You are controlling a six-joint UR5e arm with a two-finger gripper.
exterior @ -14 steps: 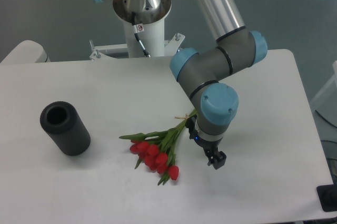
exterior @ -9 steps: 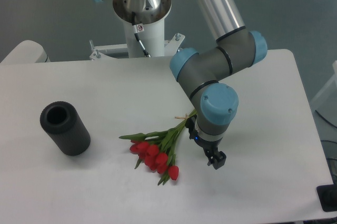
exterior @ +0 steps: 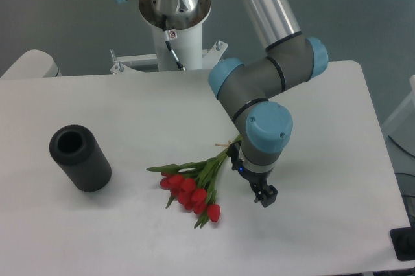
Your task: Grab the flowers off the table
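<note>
At table [exterior: 97, 243] centre: arm bent down, gripper [exterior: 264, 196] low at 3 o'clock of flowers [exterior: 194, 188]; jaw state unclear.

The table [exterior: 130, 104] has a smooth, matt white top, like laminate. On it the black cylinder [exterior: 80, 158] looks dull and faintly grainy, perhaps foam or rubber. The flowers [exterior: 192, 185] have waxy red buds and soft green leaves. The arm [exterior: 259, 88] wears satin grey metal with smooth pale-blue plastic caps; the gripper [exterior: 266, 197] is matt black.
</note>
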